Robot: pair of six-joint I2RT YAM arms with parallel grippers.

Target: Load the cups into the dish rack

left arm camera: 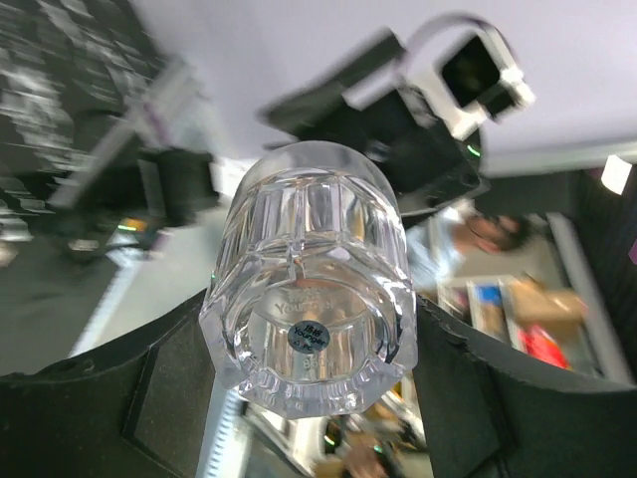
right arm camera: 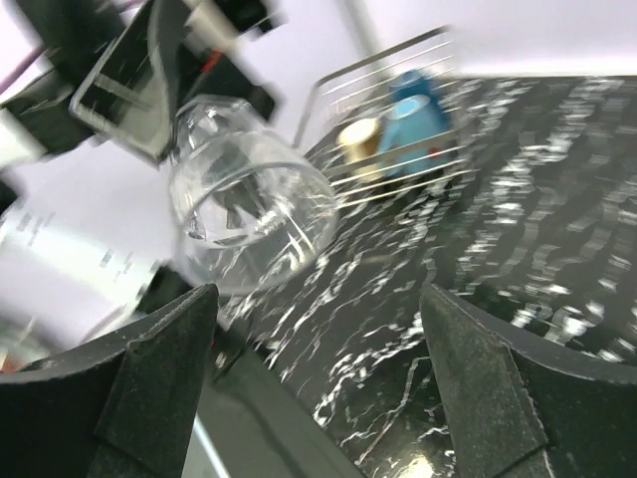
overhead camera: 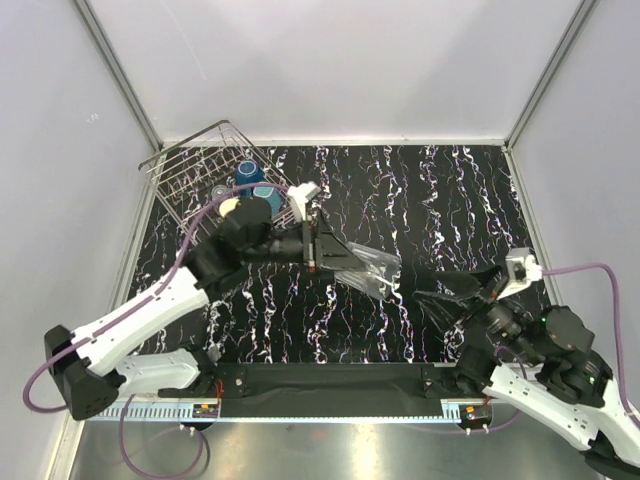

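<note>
L wrist cam shows the clear glass (left arm camera: 311, 289) base-on: thick faceted walls, small dark round sticker (left arm camera: 312, 337), print too blurred to read. Left gripper (overhead camera: 352, 262) clamps it above the marbled table (overhead camera: 440, 190). R wrist cam: right gripper (right arm camera: 317, 309) jaws wide, nothing btwn. Wire dish rack (overhead camera: 190, 165) holds dark blue cup (overhead camera: 250, 172), light blue cup (overhead camera: 262, 193), beige cup (overhead camera: 232, 206)

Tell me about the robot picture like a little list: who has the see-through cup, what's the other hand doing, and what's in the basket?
holding: left gripper shut on the clear glass cup, tipped sideways above the table
other arm: right gripper open, empty, near that cup
rack spot: dish rack at the table's far left corner
in rack: dark blue cup, light blue cup, beige cup
left to load: clear glass cup
</note>
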